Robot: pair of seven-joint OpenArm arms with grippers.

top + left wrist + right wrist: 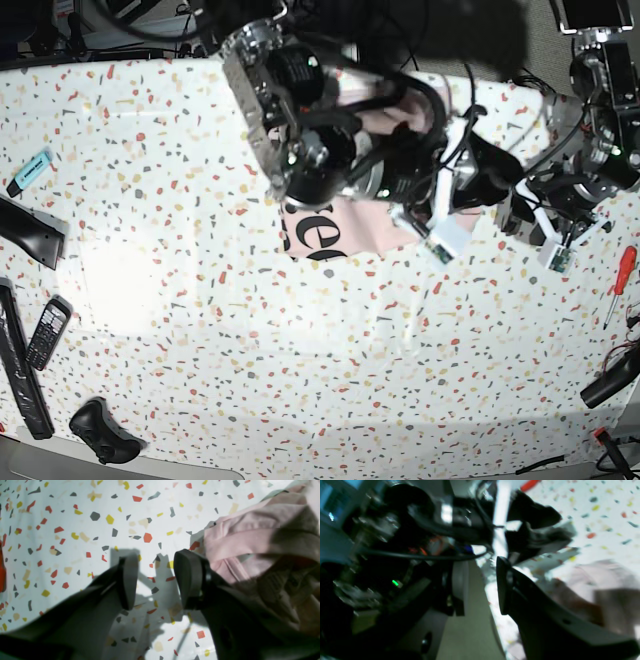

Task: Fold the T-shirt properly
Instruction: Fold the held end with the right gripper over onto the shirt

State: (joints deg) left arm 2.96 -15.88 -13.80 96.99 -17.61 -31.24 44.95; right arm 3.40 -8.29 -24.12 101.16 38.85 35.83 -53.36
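A: L wrist view: left gripper jaws apart, empty; T-shirt bunched just beside it.
B: R wrist view: right gripper agape, nothing held.
A: Base view: shirt mostly hidden under arms. Risk: pinching several layers, crooked fold.

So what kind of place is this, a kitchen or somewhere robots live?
Probably a robot lab or workshop, not a kitchen. Two robot arms work over a speckled table, a red screwdriver lies at its edge, and cables tangle behind it.
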